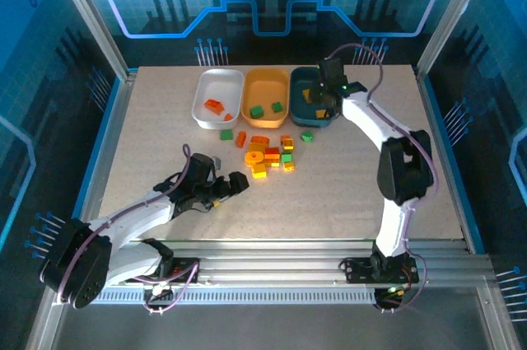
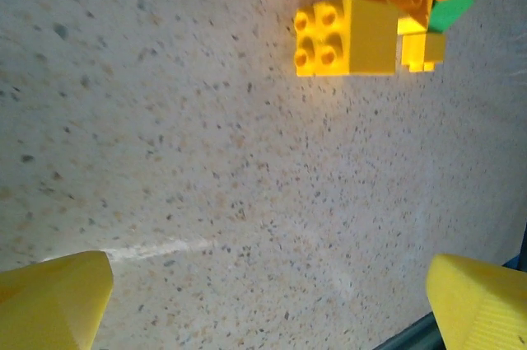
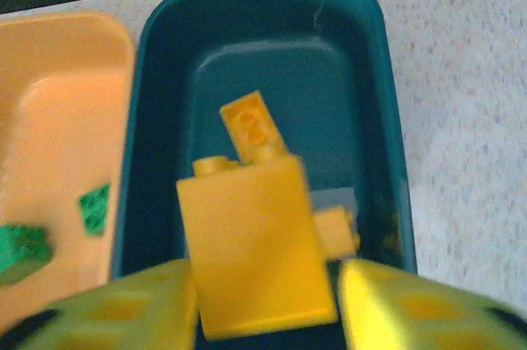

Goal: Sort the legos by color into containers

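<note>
The step in hand is judged to be the delivery of a yellow piece into its container. The right end effector [image 3: 268, 301] is seen over the near half of the dark teal tray [image 3: 387, 119], with a large yellow brick [image 3: 251, 243] between its fingertips. The brick is blurred, so it cannot be told whether it is clamped or already let go. A smaller yellow brick [image 3: 251, 128] lies on the tray floor beyond it. The release is best made low and well inside the rim, away from the wall shared with the orange-yellow tray [image 3: 49, 62], where green bricks [image 3: 95, 206] lie. That way nothing is bounced across. The fingers should then be spread fully and raised straight up, so that the brick is not dragged out on a pad. The left end effector [image 2: 268, 309] is held wide apart and empty, low over the bare desk [image 2: 165, 161], just short of the loose pile [image 1: 268, 152]. A yellow block [image 2: 350, 37] lies nearest ahead of it. That block should be straddled squarely, so that its neighbours are not shoved.
</note>
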### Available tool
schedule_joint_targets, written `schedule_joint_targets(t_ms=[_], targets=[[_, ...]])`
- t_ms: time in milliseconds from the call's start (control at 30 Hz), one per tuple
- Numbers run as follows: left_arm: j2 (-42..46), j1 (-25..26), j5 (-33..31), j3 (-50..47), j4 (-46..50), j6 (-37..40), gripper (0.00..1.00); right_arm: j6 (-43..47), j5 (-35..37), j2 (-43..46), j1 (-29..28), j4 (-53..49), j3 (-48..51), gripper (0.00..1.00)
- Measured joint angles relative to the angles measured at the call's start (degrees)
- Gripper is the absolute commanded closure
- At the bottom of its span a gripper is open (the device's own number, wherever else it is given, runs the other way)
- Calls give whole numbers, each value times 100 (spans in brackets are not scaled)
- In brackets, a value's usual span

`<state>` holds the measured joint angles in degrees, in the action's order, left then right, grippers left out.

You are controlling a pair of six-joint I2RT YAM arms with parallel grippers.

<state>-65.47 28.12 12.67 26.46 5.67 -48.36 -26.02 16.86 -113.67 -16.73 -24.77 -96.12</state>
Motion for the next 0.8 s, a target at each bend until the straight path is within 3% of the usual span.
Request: schedule_joint_targets(t_ms=[67,133,400,567,800], targets=[[15,131,-33,-7,-4,-2,1,-48,-85,-310,83,-142,-299,14],[68,227,-44,-39,-17,-2,1,-133,-81,-313,85,-223,-151,14],[251,337,-186,-323,-127,-46,1,-271,214,1561,-807,214,2719,15],[11,345,-190,-326,-332,-85,1,-339,223,1602,-1130,262,2905,15],[-85,409,-190,-361,-511,-227,1,-713,544,721,-1128,173,2448,25]])
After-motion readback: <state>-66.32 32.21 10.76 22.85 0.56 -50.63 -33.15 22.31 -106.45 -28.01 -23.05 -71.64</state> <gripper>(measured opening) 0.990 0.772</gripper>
